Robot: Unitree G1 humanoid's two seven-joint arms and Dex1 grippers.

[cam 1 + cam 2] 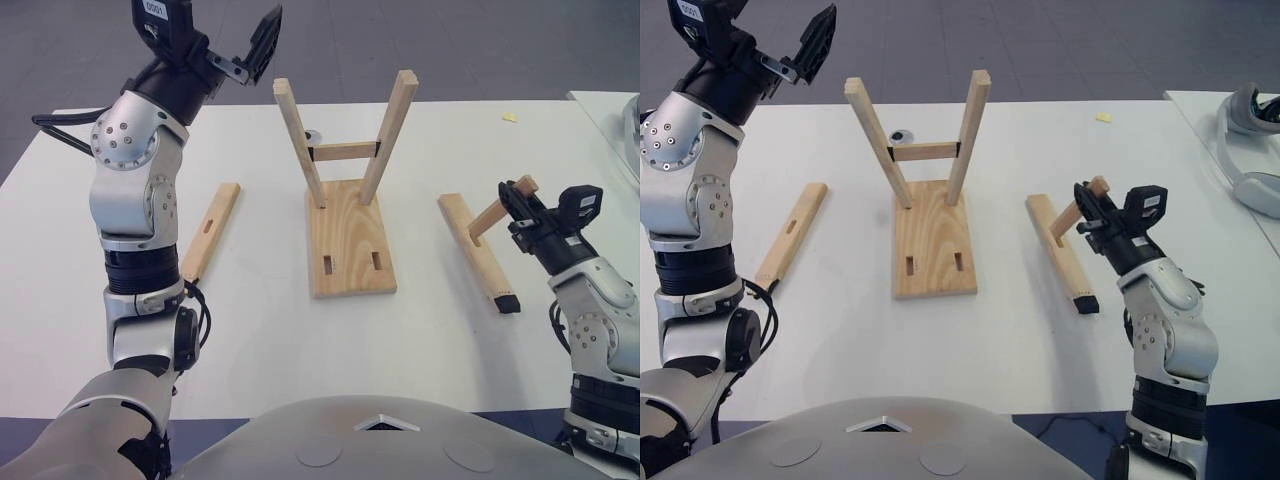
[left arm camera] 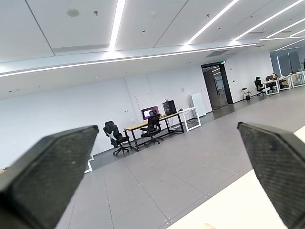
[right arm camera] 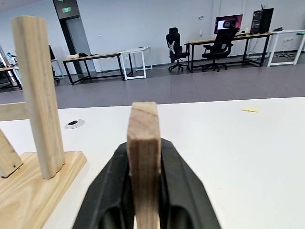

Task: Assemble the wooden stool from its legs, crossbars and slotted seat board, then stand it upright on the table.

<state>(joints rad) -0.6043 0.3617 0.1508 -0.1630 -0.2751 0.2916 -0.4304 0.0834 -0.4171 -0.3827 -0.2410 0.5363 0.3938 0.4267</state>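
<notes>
Right gripper [image 1: 518, 203] clamped on a short crossbar [image 1: 490, 220], which slants down and leftward to meet a loose leg [image 1: 485, 268] lying near-to-far on the white table [image 1: 420, 340]. The seat board [image 1: 348, 250] lies flat further left, its two free slots at the near end (far end already carries two legs). Left gripper [image 1: 210, 48] raised high, wide open, empty; second leg [image 1: 211, 230] lies beside that arm.

Both head eyes look down over the table [image 1: 430, 330]; wrist cameras face level, toward the office [image 2: 157, 119] behind.
</notes>
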